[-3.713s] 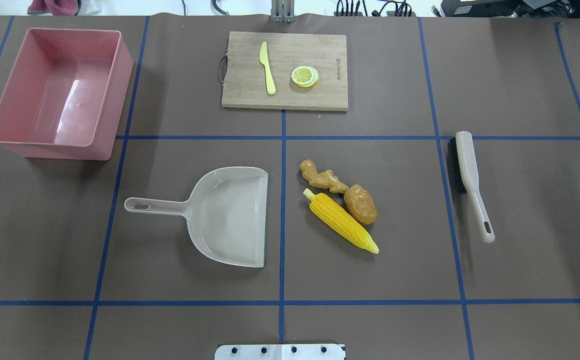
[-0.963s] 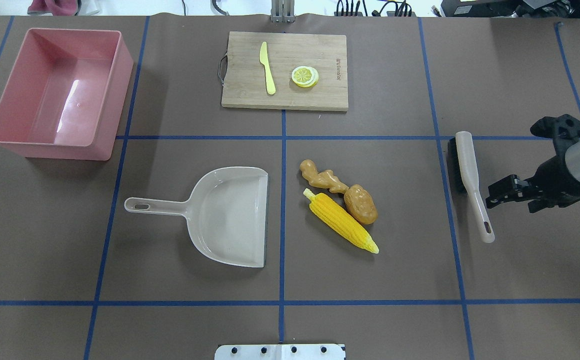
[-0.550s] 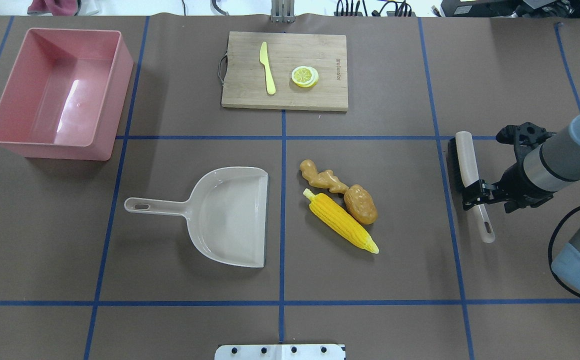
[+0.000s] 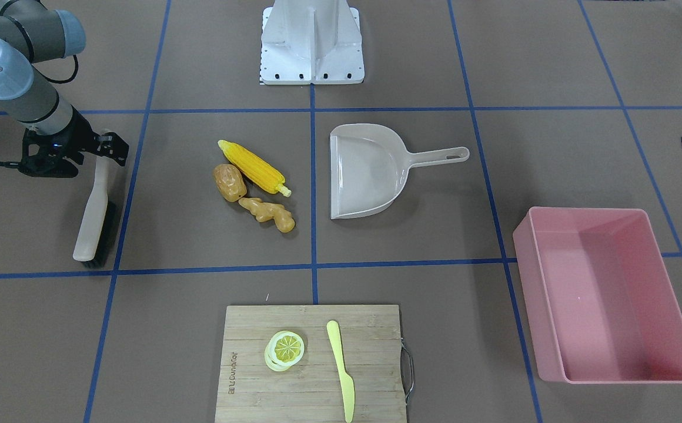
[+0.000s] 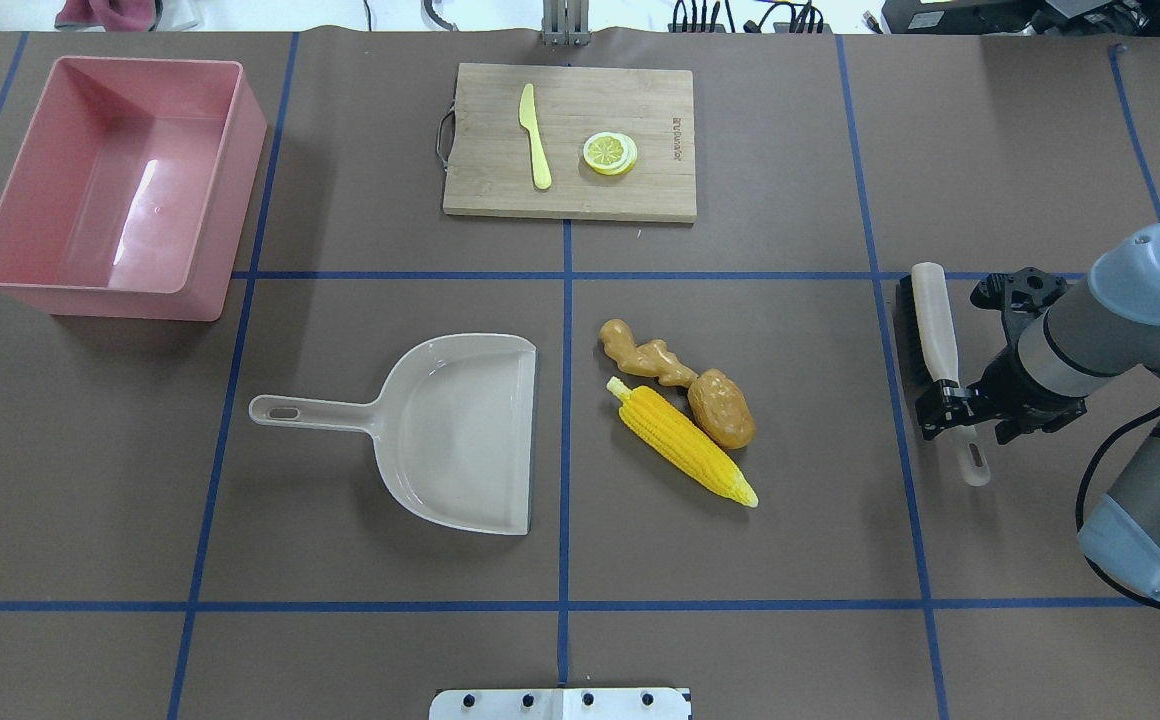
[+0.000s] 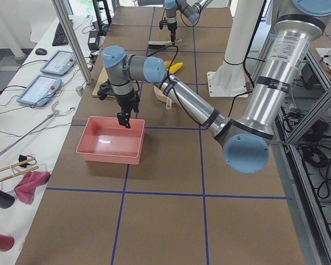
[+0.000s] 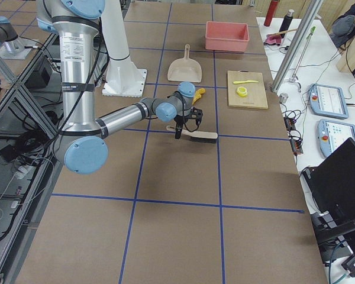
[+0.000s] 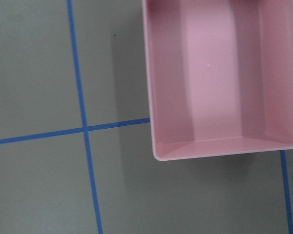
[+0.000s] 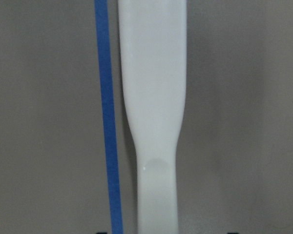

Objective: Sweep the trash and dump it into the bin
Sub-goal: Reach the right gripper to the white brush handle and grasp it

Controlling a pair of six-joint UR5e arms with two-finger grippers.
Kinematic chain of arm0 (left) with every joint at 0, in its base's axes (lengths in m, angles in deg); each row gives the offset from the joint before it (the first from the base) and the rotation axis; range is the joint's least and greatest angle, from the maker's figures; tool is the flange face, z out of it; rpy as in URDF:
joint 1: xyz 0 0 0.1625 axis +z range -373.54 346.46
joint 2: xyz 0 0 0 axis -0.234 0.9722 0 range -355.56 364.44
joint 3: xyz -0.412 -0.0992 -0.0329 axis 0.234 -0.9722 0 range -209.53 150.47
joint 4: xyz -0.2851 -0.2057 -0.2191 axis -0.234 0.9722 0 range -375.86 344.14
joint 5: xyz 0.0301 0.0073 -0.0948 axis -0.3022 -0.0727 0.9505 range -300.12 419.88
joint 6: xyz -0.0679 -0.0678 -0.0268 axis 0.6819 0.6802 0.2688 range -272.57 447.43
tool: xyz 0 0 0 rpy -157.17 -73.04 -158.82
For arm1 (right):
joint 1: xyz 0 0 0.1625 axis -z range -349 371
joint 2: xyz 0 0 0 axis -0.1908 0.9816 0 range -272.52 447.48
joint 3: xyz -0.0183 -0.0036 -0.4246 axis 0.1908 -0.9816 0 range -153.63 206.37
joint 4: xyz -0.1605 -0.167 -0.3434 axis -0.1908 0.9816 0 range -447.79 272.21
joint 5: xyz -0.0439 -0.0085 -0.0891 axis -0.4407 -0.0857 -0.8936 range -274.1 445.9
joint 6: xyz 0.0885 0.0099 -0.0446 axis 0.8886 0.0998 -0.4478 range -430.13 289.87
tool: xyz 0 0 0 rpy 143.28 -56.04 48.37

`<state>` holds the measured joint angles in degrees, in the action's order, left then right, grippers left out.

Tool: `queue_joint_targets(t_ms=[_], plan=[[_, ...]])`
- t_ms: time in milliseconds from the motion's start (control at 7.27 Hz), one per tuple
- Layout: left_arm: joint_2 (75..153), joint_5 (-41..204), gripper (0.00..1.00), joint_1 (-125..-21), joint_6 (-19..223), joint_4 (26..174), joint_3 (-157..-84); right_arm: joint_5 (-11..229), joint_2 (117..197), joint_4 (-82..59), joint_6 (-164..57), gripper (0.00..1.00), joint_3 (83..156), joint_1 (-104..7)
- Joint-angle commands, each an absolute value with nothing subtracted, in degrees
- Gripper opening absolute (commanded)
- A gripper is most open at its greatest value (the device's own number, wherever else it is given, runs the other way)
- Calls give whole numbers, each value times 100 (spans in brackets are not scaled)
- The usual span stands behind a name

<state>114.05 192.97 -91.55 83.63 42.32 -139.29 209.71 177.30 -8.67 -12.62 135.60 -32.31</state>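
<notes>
Read on the overhead view as a dial with twelve away from the robot, the trash sits just past the middle of the table toward three o'clock. The corn lies slantwise from ten to four o'clock, the potato touches its two-o'clock side, and the ginger runs off from the potato toward ten o'clock. None of the three is in the dustpan, which lies just beside them at nine o'clock, its open mouth toward them and its handle pointing to nine. The bin stands well apart at ten o'clock, with nothing in it. At three o'clock lies the brush, bristles toward nine. The right gripper is low over its thin handle, released, one finger on each side and neither pressing it. The left gripper hangs over the bin, released. At twelve o'clock a cutting board carries a knife and a lemon slice.
</notes>
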Motion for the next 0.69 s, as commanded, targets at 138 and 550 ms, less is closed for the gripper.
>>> queue_joint_targets(t_ms=[138, 550], plan=[[11903, 19295, 100, -8738, 8356, 4136, -14211, 21017, 17722, -484, -1265, 15, 13719, -3250], [12001, 19242, 100, -7772, 8321, 4145, -14826, 20965, 17644, -439, -1265, 0, 13833, -3268]])
